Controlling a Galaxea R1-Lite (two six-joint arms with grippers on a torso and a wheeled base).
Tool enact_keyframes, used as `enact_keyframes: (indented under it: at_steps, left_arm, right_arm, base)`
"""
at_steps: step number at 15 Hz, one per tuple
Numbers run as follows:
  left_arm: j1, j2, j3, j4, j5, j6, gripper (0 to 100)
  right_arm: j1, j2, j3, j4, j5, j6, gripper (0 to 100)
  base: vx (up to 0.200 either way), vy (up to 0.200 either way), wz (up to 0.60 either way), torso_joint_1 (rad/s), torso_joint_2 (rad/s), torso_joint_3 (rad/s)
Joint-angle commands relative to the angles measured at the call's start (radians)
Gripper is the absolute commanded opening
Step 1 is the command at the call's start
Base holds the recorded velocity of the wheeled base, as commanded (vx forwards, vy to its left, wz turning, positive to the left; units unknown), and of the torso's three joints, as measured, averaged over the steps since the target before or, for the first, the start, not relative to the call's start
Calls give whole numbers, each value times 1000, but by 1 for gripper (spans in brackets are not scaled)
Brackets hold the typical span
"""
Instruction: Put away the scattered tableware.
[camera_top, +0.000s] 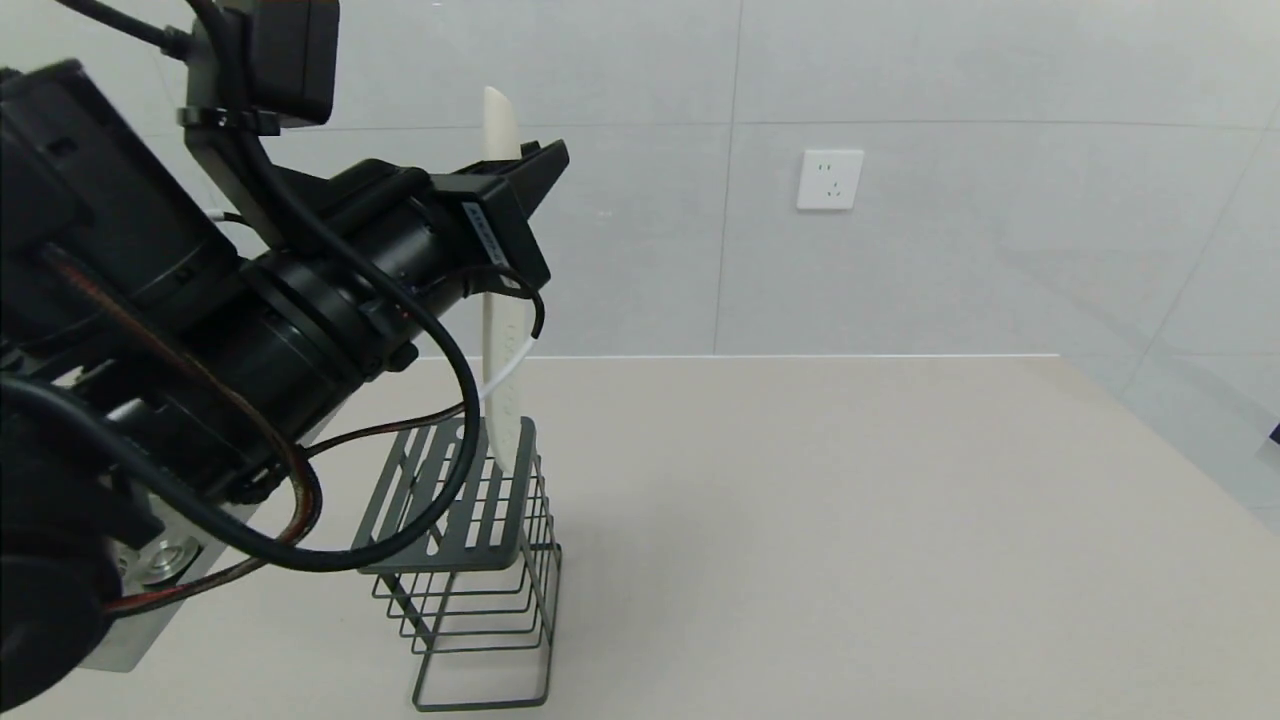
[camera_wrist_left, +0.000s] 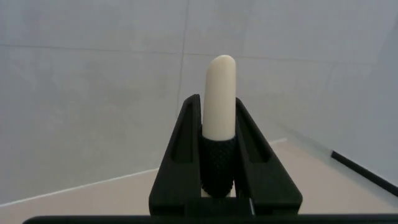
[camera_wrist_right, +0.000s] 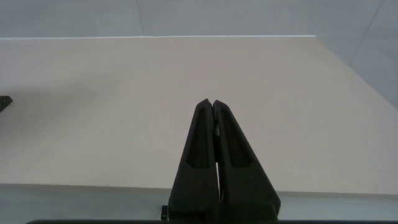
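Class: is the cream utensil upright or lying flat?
Upright: the left claw holds the cream utensil vertical over the wire rack.

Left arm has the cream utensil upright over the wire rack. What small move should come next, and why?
Probably ease the left gripper straight down a little. It is shut on the cream utensil, held upright, with its lower end at the slotted top of the wire rack. Whether it has entered a slot is unclear, so lowering before release should seat it.
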Motion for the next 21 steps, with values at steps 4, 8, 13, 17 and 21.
enact_keyframes:
  at_steps: [4, 8, 13, 17, 21]
  left_arm:
    - [-4, 111, 47, -178, 154, 8, 0]
    - [20, 187, 122, -355, 227, 71, 0]
    - [83, 264, 88, -517, 223, 106, 0]
    - [72, 244, 89, -545, 223, 131, 0]
    - [72, 258, 189, -597, 227, 146, 0]
  right_arm:
    - [5, -26, -2, -2, 2, -6, 0]
    - [5, -26, -2, -4, 2, -6, 0]
    - [5, -26, -2, -4, 2, -2, 0]
    - [5, -26, -2, -4, 2, 0, 0]
    - [5, -26, 0, -9, 3, -65, 0]
  base:
    - [0, 0, 0, 0, 0, 0]
    - [0, 0, 0, 0, 0, 0]
    - [0, 0, 0, 0, 0, 0]
    - [0, 0, 0, 0, 0, 0]
    - [0, 0, 0, 0, 0, 0]
